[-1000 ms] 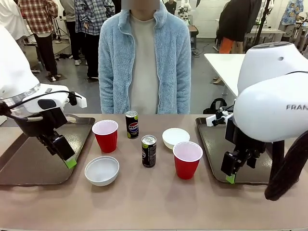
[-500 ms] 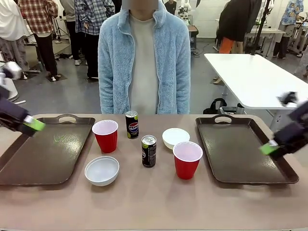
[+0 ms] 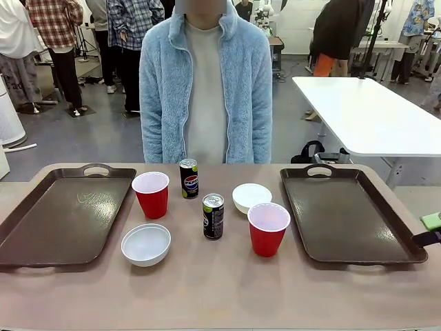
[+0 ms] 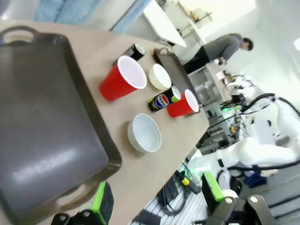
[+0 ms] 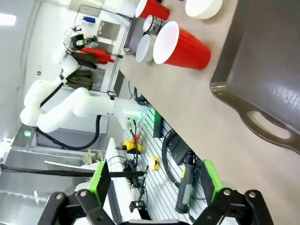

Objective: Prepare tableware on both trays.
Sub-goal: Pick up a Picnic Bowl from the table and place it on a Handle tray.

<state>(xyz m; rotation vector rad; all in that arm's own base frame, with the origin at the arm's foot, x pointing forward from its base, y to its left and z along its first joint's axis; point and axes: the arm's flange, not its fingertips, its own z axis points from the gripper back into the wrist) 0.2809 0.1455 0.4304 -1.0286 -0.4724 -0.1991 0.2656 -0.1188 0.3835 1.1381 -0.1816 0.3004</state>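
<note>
Two dark brown trays lie bare, the left tray [image 3: 62, 214] and the right tray [image 3: 351, 214]. Between them stand two red cups [image 3: 151, 194] [image 3: 267, 229], two dark cans [image 3: 189, 178] [image 3: 213, 216] and two white bowls [image 3: 146, 244] [image 3: 251, 197]. My left gripper [image 4: 157, 201] is open and holds nothing; it hangs off the table's near edge, past the left tray [image 4: 42, 131]. My right gripper [image 5: 154, 185] is open too, off the table beside the right tray [image 5: 267, 70]. One of its green pads [image 3: 432, 221] peeks in at the front view's right edge.
A person in a light blue fleece [image 3: 207, 83] stands at the far side, hands out of sight. A white table [image 3: 365, 110] stands behind on the right. Bare tabletop [image 3: 220, 289] runs along the near edge.
Both arms have swung outward from above the trays. The left arm has left the front view and the right one remains at its right edge. Nothing on the table has moved.
</note>
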